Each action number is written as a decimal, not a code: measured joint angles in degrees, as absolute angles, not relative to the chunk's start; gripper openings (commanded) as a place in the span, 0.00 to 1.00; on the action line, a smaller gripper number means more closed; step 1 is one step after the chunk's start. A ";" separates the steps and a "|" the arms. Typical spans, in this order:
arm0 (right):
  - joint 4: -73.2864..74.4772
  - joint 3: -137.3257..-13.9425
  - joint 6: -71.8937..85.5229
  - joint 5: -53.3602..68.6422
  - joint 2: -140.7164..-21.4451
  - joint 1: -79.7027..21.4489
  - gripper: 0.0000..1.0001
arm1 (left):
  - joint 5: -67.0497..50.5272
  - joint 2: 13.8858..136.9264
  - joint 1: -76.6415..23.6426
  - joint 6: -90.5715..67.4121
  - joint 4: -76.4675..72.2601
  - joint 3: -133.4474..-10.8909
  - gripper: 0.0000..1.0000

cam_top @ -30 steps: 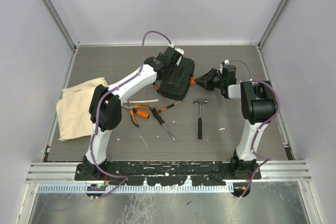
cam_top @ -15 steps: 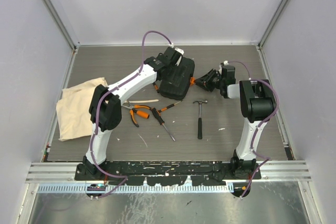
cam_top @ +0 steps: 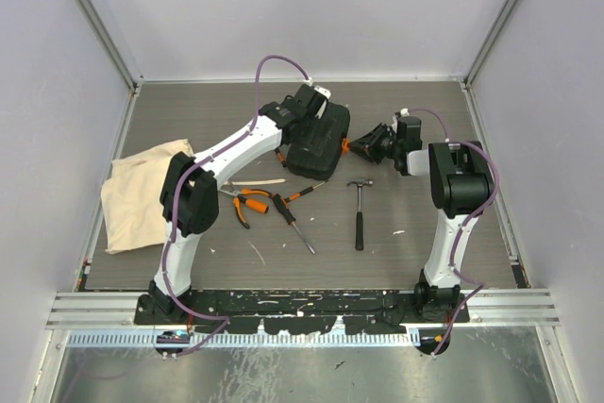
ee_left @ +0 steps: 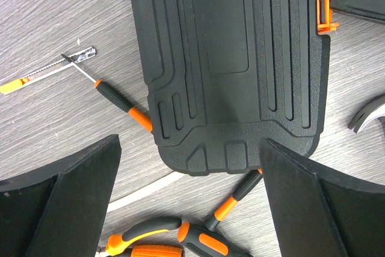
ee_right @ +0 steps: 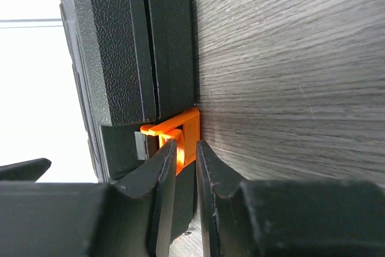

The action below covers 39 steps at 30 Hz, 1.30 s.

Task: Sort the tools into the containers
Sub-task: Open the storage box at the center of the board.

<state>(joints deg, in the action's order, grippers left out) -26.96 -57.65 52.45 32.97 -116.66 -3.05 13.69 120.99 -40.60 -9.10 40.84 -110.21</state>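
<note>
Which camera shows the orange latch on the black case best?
Right wrist: the orange latch sits mid-frame, close up, inside the right gripper. Left wrist catches it small at the top right corner; the top view shows only an orange speck at the case.

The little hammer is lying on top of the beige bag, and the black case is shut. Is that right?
Not quite. The hammer isn't on the beige bag; it lies on the bare table, well away from the bag, as the top external view shows. The black case is shut, yes.
</note>
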 measured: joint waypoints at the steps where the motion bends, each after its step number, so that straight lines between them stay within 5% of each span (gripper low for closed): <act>1: -26.96 -57.65 52.49 32.99 -116.75 -3.07 0.24 | 13.69 120.99 -40.60 -9.10 40.84 -110.21 0.98; 16: -29.34 -57.65 54.57 33.74 -117.05 -3.27 0.01 | 13.69 120.99 -40.60 -9.10 40.95 -110.21 0.98; 39: -29.91 -58.08 55.79 34.54 -112.40 -3.29 0.00 | 14.15 120.99 -41.87 -7.40 41.98 -110.89 0.98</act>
<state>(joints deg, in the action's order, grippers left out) -29.91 -58.08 55.79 34.54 -112.40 -3.29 14.15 120.99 -41.87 -7.40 41.98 -110.89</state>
